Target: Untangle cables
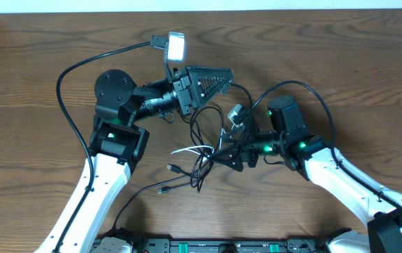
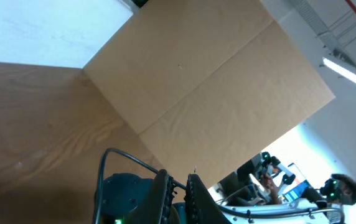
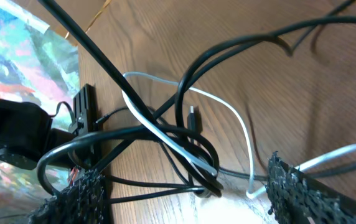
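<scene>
One knot of cables [image 3: 190,140] sits squarely between right gripper [image 3: 183,177] jaws, spread wide, gripping nothing; left gripper [image 1: 225,76] clamped closed, farther off, hold unclear.

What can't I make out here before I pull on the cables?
Left wrist view: aimed up at cardboard; the shut left gripper shows a black cable at its fingers, but any pinch is unclear.
Overhead: the right gripper covers part of the cables; crossings too thin to order.
Right wrist view: the white cable runs off the right edge.
</scene>
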Robot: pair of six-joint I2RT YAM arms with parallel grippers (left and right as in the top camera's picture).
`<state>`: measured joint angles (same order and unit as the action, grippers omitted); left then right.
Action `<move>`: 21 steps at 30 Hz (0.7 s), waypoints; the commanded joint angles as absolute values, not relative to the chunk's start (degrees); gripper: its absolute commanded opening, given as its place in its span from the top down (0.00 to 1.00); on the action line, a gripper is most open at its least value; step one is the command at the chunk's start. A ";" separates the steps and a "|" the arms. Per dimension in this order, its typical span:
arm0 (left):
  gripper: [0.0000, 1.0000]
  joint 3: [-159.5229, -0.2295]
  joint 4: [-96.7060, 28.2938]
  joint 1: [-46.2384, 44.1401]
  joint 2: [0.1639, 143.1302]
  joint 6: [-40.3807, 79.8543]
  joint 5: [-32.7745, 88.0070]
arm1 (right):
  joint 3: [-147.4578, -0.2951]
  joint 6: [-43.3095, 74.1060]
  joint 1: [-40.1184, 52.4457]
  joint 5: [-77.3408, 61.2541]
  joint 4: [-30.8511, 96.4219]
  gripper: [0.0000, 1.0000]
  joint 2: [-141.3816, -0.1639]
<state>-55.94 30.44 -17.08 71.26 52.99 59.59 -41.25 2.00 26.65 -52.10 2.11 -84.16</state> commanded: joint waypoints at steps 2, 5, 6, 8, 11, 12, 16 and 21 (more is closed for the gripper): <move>0.92 -56.66 31.00 -17.06 71.05 56.29 58.98 | -41.12 0.54 29.95 -48.75 0.03 0.18 -84.14; 0.92 -56.66 31.00 -17.06 71.05 56.93 58.76 | -41.12 -2.04 32.88 -45.01 -1.74 0.22 -84.18; 0.93 -56.66 31.00 -17.06 71.07 56.95 58.74 | -41.12 -2.83 33.58 -43.31 -2.00 0.25 -84.27; 0.93 -56.66 31.00 -17.06 71.05 57.98 58.04 | -41.12 -3.36 35.05 -39.13 -2.46 0.32 -84.47; 0.92 -56.66 31.00 -17.06 71.05 59.77 56.27 | -41.12 -3.36 36.67 -34.28 -2.52 0.48 -84.55; 0.92 -56.66 31.00 -17.06 71.05 59.92 55.99 | -41.12 -3.36 37.08 -33.08 -2.39 0.62 -84.55; 0.92 -56.66 30.96 -17.06 71.05 59.90 56.31 | -41.12 -3.49 36.88 -28.56 -1.19 0.99 -84.53; 0.92 -56.55 30.44 -17.06 71.07 58.94 56.75 | -41.17 -0.73 34.15 -25.17 1.19 0.99 -83.26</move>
<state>-55.94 30.28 -17.08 71.26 58.94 56.64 -41.23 -2.76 36.25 -30.15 -0.34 -84.16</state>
